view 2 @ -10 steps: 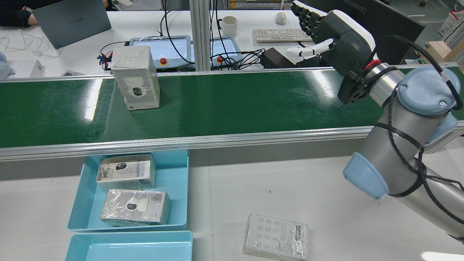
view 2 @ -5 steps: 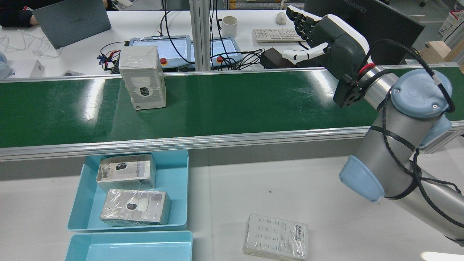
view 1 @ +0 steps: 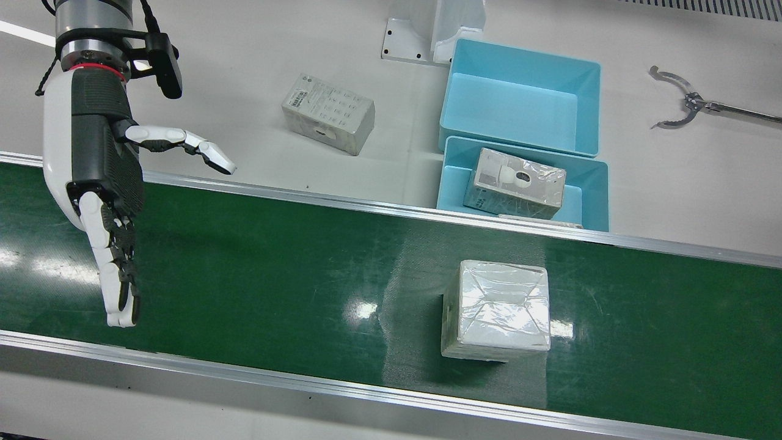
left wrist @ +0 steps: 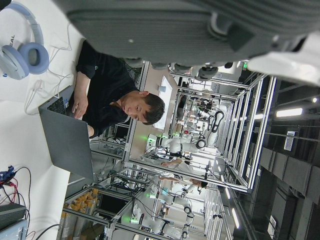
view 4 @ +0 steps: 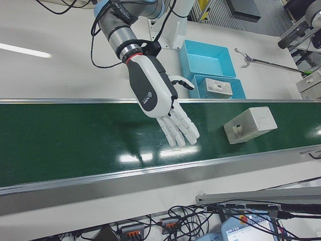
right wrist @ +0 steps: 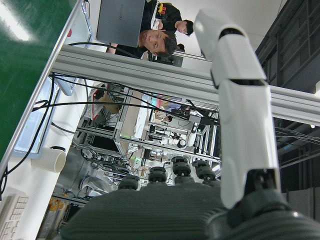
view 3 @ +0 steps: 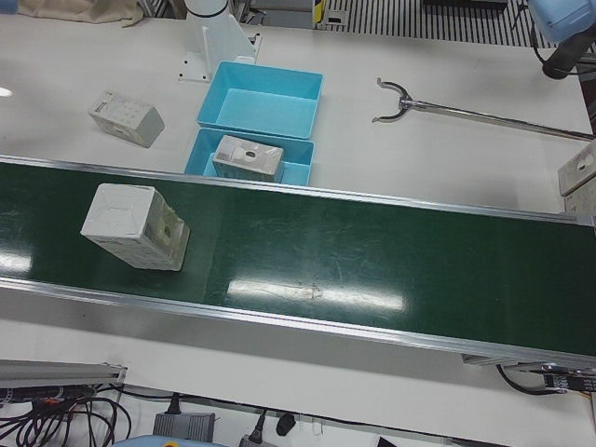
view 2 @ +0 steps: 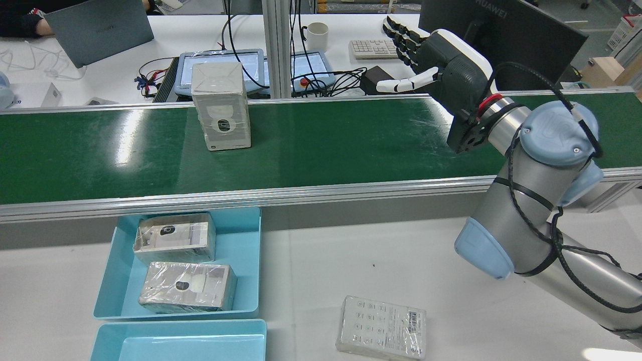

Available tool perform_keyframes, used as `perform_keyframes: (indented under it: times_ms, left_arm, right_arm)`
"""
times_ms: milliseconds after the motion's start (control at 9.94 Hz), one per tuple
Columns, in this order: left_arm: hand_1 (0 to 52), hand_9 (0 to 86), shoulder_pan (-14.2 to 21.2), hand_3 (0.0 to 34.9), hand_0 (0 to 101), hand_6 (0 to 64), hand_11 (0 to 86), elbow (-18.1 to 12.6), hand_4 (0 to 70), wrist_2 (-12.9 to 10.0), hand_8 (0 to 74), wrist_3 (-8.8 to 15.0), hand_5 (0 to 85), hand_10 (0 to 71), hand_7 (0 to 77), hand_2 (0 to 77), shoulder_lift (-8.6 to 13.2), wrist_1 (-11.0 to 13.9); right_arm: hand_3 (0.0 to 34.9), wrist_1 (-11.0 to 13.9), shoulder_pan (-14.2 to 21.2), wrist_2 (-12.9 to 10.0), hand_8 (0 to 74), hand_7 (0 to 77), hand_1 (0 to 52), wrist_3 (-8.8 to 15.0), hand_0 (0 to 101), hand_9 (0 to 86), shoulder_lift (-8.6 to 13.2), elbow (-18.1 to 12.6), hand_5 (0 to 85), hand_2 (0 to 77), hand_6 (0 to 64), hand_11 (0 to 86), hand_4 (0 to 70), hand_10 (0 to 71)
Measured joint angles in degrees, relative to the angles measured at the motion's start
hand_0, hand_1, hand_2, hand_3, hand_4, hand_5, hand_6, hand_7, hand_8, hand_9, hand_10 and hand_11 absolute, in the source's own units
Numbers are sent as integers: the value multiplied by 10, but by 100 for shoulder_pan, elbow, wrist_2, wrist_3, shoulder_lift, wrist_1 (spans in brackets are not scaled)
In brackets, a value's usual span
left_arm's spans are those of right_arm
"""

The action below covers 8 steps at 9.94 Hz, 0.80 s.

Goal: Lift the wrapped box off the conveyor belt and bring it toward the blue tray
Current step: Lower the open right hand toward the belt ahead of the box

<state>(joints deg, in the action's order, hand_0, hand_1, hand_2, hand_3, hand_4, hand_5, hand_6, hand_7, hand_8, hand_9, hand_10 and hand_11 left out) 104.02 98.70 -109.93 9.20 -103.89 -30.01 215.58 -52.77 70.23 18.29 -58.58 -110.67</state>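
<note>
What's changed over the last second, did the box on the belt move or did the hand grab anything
The wrapped box has ridden the conveyor belt toward the right of the rear view, closer to the right hand. That hand has shifted left over the belt toward the box, open, holding nothing. Unchanged: the two boxes in the blue tray and the flat packet on the table.
</note>
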Motion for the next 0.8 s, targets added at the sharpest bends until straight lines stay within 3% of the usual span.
perform_keyframes:
  times_ms: [302,402,503,604,805]
  left_arm:
    - [0,0,0,0,0,0,0,0,0,0,0,0,11,0,5,5,0,0]
    - [0,0,0,0,0,0,0,0,0,0,0,0,11,0,5,5,0,0]
    - [0,0,0,0,0,0,0,0,0,0,0,0,11,0,0,11,0,0]
    - [0,0,0,0,0,0,0,0,0,0,0,0,11,0,0,11,0,0]
    - [0,0,0,0,0,0,0,0,0,0,0,0,11,0,5,5,0,0]
  right_arm:
    - [28,-318,208,2,44,0,196,16,503,16,81,560,11,218,0,38,38,11]
    - [12,-465,255,2,38,0,191,22,503,16,96,703,44,175,0,38,71,16]
    - [12,-564,285,2,38,0,191,28,503,16,125,800,44,175,0,38,71,16]
    - [2,-619,303,1,33,0,153,31,481,16,175,867,27,120,0,27,60,5]
    - [2,-657,329,3,33,0,153,44,480,16,276,935,22,120,0,27,60,5]
